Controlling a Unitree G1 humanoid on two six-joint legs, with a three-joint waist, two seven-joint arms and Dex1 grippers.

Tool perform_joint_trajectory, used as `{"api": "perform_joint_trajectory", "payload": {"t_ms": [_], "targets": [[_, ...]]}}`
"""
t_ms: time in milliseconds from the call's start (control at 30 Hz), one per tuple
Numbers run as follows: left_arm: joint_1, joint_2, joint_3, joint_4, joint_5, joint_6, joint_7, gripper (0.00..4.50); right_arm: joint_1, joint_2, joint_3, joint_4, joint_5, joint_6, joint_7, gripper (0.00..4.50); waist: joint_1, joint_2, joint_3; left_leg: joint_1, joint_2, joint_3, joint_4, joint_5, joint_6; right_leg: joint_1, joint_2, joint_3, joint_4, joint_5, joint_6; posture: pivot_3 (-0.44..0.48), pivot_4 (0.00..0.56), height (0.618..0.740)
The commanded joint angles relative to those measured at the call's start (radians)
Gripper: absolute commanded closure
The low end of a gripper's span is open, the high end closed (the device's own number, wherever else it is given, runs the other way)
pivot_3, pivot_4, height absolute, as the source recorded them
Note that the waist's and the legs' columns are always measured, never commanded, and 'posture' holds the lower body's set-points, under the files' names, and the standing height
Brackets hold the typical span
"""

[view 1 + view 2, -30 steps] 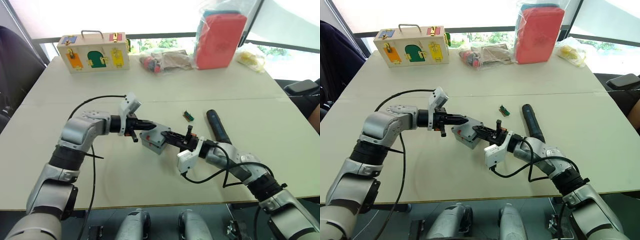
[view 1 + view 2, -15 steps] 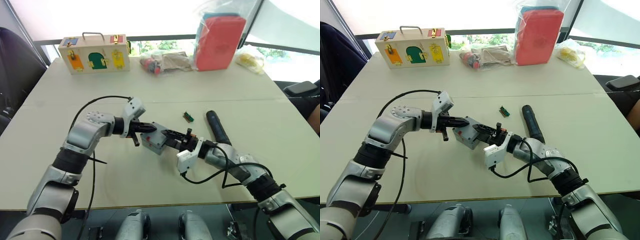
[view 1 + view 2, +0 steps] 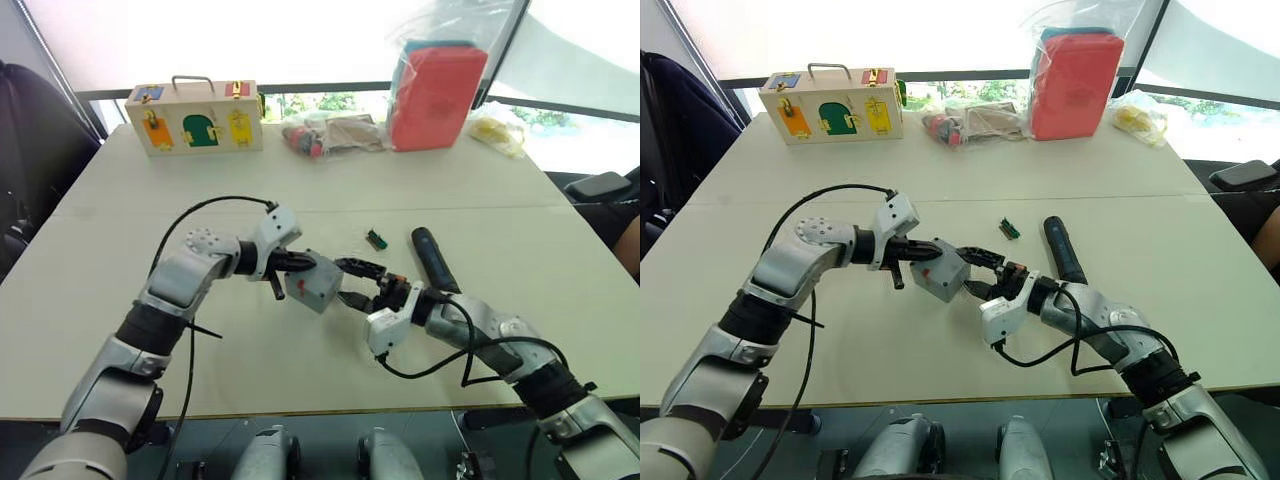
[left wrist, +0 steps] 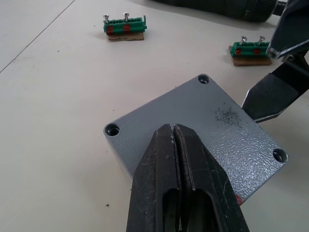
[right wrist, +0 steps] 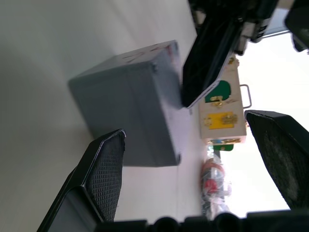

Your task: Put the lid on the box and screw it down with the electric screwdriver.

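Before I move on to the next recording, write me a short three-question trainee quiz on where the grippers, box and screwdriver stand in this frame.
1. True or false: the left gripper has its fingers shut together over the box.
2. How do the right gripper's fingers stand? A) open beside the box B) shut on the electric screwdriver C) shut on a green block
3. Fill in: the electric screwdriver lies on the ____, held by no gripper.

Key: 1 true. 2 A. 3 table; it lies past the right arm, near a small green block.
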Motion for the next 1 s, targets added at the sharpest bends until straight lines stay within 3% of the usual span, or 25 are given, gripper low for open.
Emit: {"api": "perform_joint_trajectory", "payload": {"t_ms": [33,133,267,367,500,633,700,833,1000], "targets": [[0.089,-0.005,-0.091,0.064,0.067,0.024,0.008,4.5,0.03,-0.026,-0.055,-0.105,0.063,-0.002,0.025,0.29,0.001,0.0,-0.001,0.0,0.0,0.0,0.0,0.0,0.0,0.0,0.0,0.0,0.0,0.0,0.0,0.0,0.15,0.74],[0.11,-0.033,-0.039,0.038,0.028,-0.011,0.019,4.5,0.07,-0.041,-0.077,-0.153,0.099,-0.001,0.046,0.29,0.004,0.001,-0.003,0.002,0.0,0.0,0.0,0.0,0.0,0.002,-0.001,0.0,-0.001,0.0,0.0,0.0,0.15,0.74],[0.105,-0.082,0.112,-0.022,-0.088,0.01,0.03,4.5,0.089,-0.038,-0.132,-0.184,0.187,0.006,0.055,0.29,0.011,0.001,-0.003,0.003,0.0,0.0,-0.001,-0.001,0.001,0.004,-0.001,0.0,-0.002,-0.002,-0.003,0.0,0.15,0.74],[0.092,-0.103,0.209,-0.087,-0.174,0.059,0.05,4.5,0.082,-0.024,-0.168,-0.182,0.315,0.022,0.085,0.93,0.014,0.0,-0.002,0.001,0.0,0.0,-0.001,-0.001,0.001,0.001,-0.001,0.0,-0.002,-0.002,-0.003,0.0,0.15,0.74],[0.088,-0.116,0.336,-0.2,-0.301,0.157,0.109,4.5,0.076,0.038,-0.209,-0.227,0.563,0.136,0.162,2.32,0.015,-0.002,0.002,-0.009,0.001,-0.001,0.0,0.004,-0.007,-0.009,-0.001,0.0,0.0,0.0,0.0,0.0,0.15,0.74],[0.078,-0.145,0.499,-0.267,-0.433,0.237,0.217,4.5,0.052,0.128,-0.241,-0.308,0.813,0.412,0.242,3.93,0.015,-0.002,0.003,-0.009,0.001,-0.001,0.0,0.004,-0.007,-0.009,-0.001,0.0,-0.001,0.0,0.0,0.0,0.15,0.74],[0.078,-0.142,0.544,-0.281,-0.457,0.239,0.258,4.5,0.044,0.146,-0.258,-0.339,0.903,0.536,0.279,4.43,0.015,-0.002,0.003,-0.009,0.001,-0.003,0.0,0.001,-0.002,-0.009,-0.002,0.0,0.0,0.0,0.0,0.0,0.15,0.74],[0.117,-0.074,0.592,-0.303,-0.46,0.243,0.297,4.5,0.018,0.159,-0.323,-0.418,1.133,0.893,0.309,4.43,0.019,-0.001,0.004,-0.009,0.001,-0.003,-0.001,0.001,-0.002,-0.009,-0.002,-0.001,0.0,0.0,-0.001,0.0,0.15,0.74],[0.218,0.004,0.539,-0.302,-0.441,0.243,0.262,4.5,0.043,0.072,-0.337,-0.526,1.297,1.276,0.355,4.43,0.02,-0.001,0.004,-0.009,0.001,-0.003,-0.001,0.0,-0.002,-0.009,-0.004,-0.001,-0.001,0.0,-0.001,0.0,0.15,0.74]]}}
